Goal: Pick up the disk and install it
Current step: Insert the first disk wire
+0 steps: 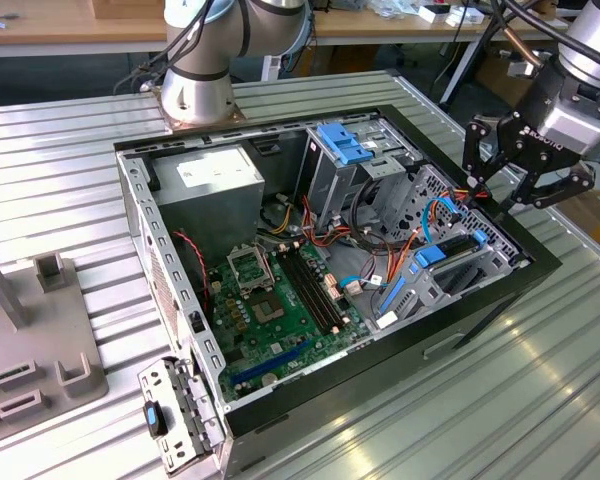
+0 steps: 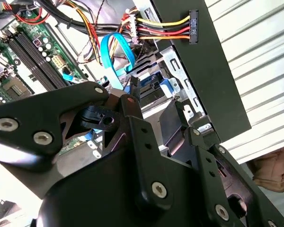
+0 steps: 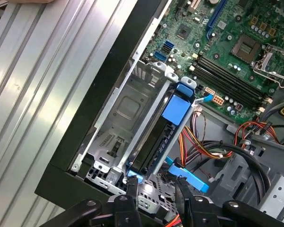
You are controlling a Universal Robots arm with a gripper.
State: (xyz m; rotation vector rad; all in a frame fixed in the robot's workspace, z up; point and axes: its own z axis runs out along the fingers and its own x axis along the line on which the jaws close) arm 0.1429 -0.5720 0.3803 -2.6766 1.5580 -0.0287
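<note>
1. Although the gripper (image 3: pixel 156 187) is poised at the drive cage (image 3: pixel 120 111), nothing is clasped: its jaws are seen spread apart in both wrist views.
2. The disk (image 3: pixel 154 144) is found just ahead of the fingertips, stood on edge in the cage, its near end in line with the gap between them; contact cannot be made out.
3. It is judged stiff, dense for its size and easily hurt by knocks, so jolts should be avoided.
4. Its blue rails are judged smooth and slightly springy; a hold is best taken across the two flat faces near this end, clear of the blue tab (image 3: pixel 177 109) and of the blue cable (image 2: pixel 114 52) beyond the fingertips.
</note>
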